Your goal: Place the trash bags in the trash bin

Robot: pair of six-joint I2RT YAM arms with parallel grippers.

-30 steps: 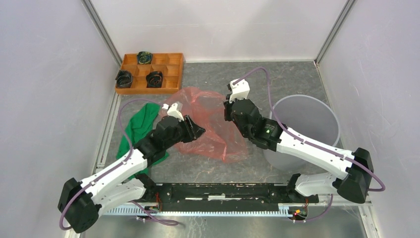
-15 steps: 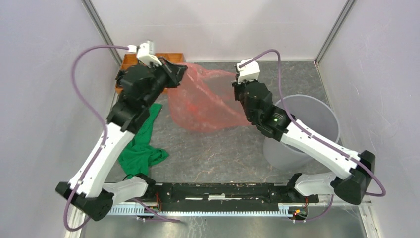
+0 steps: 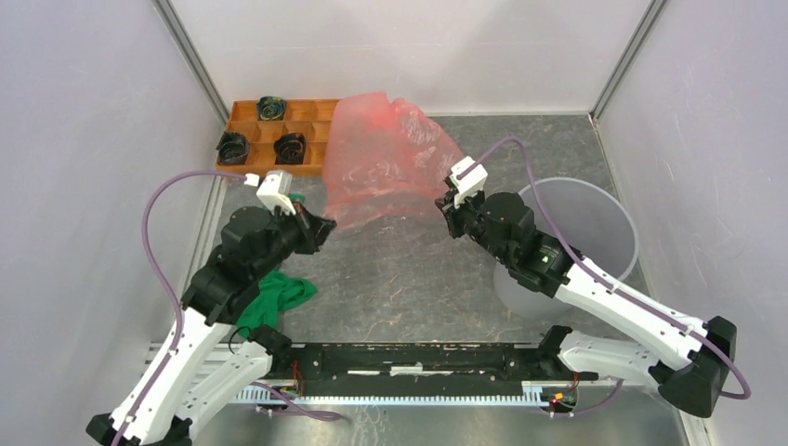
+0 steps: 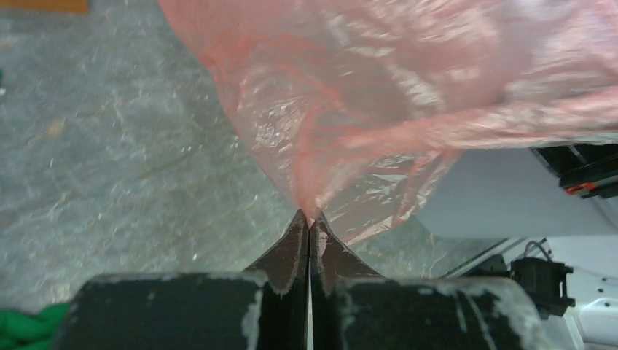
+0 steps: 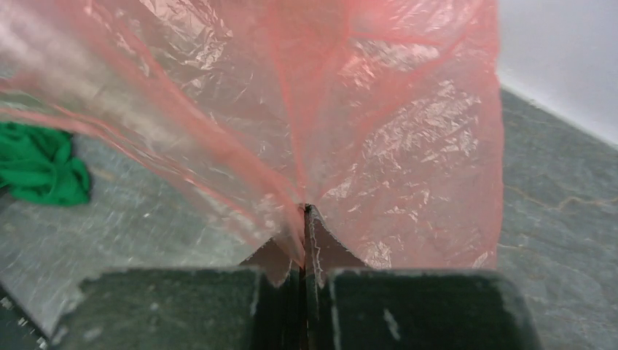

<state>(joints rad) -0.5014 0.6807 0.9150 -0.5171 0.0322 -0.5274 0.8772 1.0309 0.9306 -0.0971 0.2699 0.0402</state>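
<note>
Hanging above the counter (image 3: 409, 279) beside the trash bin (image 3: 609, 209), on its left-arm side, the trash bag (image 3: 386, 158) billows between the left tool (image 3: 325, 227) and the right tool (image 3: 447, 203), each clamped on its edge. The film looks feather-light, limp and slippery, so gathered hems probably hold best. Nothing shows inside the bin. Well apart from it, a wooden tray (image 3: 321, 110) holds black rolls (image 3: 290, 147).

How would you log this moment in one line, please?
left gripper: shut on translucent red-orange plastic bag | right gripper: shut on same bag | bag: aloft, outside round grey plastic bin
</note>
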